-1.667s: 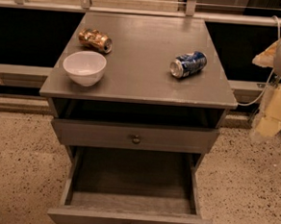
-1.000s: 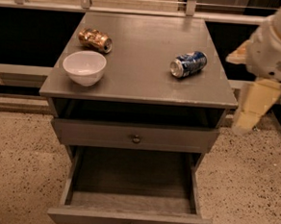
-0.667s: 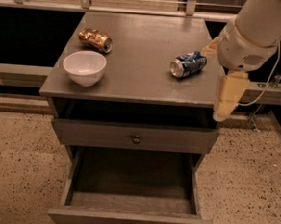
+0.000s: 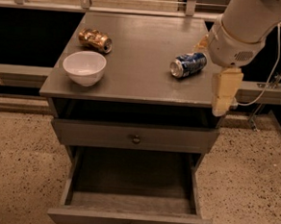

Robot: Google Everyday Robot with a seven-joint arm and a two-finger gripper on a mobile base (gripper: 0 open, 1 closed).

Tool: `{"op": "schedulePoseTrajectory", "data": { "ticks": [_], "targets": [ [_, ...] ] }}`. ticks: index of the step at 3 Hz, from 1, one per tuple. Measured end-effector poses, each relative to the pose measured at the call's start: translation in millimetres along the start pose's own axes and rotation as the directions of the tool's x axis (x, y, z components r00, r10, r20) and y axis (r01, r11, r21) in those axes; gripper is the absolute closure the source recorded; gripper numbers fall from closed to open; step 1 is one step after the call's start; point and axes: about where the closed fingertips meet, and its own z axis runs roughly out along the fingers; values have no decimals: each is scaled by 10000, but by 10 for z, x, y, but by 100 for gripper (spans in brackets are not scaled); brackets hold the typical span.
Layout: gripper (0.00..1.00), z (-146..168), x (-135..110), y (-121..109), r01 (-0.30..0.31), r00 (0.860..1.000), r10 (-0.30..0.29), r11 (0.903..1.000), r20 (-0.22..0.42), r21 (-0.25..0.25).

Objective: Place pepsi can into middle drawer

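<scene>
Camera view: the big white arm has come in from the right side. A moment ago it was out past the edge of the counter [image 4: 136, 31]. Now its end effector [image 4: 223, 98] hangs by the front right corner of the counter, near the pepsi can [image 4: 188, 65] but not touching it. It holds nothing that I can see, and it is open.

Nothing else has moved. The pepsi can is in the same spot. The middle drawer [image 4: 123, 219] is pulled out just as before, with nothing in it. The drawer above it [image 4: 105, 134] is shut.

I think this means the arm is getting ready to grab the can. The drawer is ready, so only 2 jobs are left: pick up the can, then put it down in the drawer.

The pepsi can is small and blue, with white and red marks and shiny silver ends. It lies on its side on the right part of the counter, with 1 silver end pointing to the front left. Because it is round and lying down, it may roll if it gets bumped. It is well apart from the white bowl [image 4: 84, 66] and the gold-brown can [image 4: 95, 39] on the left side.
</scene>
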Motion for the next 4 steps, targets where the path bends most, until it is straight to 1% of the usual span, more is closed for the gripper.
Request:
{"op": "schedulePoseTrajectory", "data": {
  "ticks": [1, 2, 3, 4],
  "targets": [
    [0, -21, 111, -368, 1392, 9890, -1369, 9895, -562, 388],
    [0, -72, 261, -726, 2611, 9651, -2581, 9620, -448, 806],
    [0, 22, 327, -1033, 3360, 9414, -3372, 9358, -79, 1070],
    [0, 422, 480, -1329, 3450, 9379, -3467, 9360, 130, 702]
  ]
}}
